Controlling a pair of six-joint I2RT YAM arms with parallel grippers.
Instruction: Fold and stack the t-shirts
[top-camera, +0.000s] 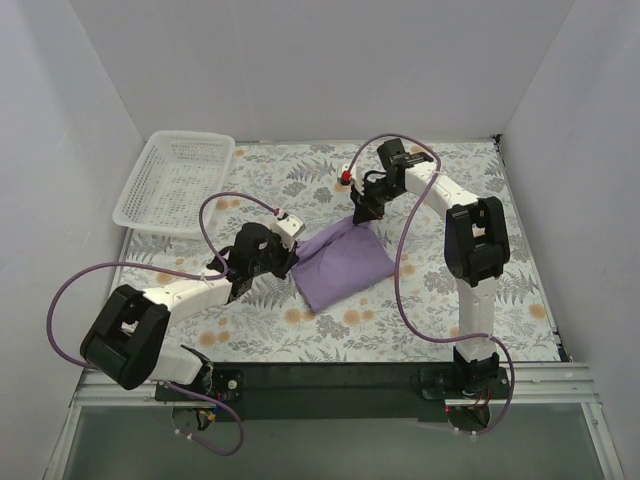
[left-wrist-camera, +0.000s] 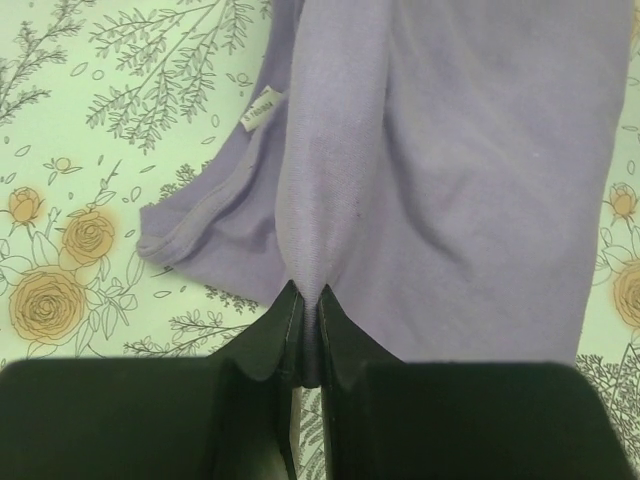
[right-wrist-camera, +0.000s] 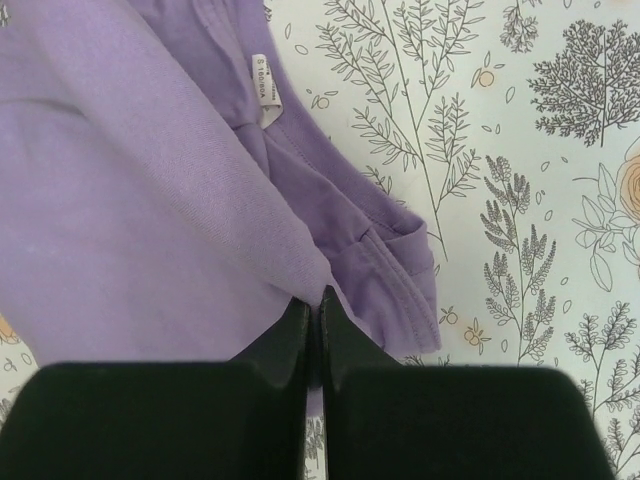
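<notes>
The lavender t-shirt (top-camera: 345, 265) lies bunched and partly folded in the middle of the flower-printed bench (top-camera: 250, 330), well to the right of and nearer than the white lattice basket (top-camera: 175, 180) at the far left corner. Seen from above it is a rough four-sided pad, about as wide as it is long and set askew to the bench edges. Its upper-left edge runs from near-left to far-right between the two arms. The left tool (left-wrist-camera: 305, 300) is clamped on a ridge of cloth at the near-left end of that edge. The right tool (right-wrist-camera: 315, 300) is pinched together on a fold at the far-right end, just beside a hemmed sleeve. A small white tag (right-wrist-camera: 262, 80) sewn inside the shirt carries dark print too fine to read with certainty.
</notes>
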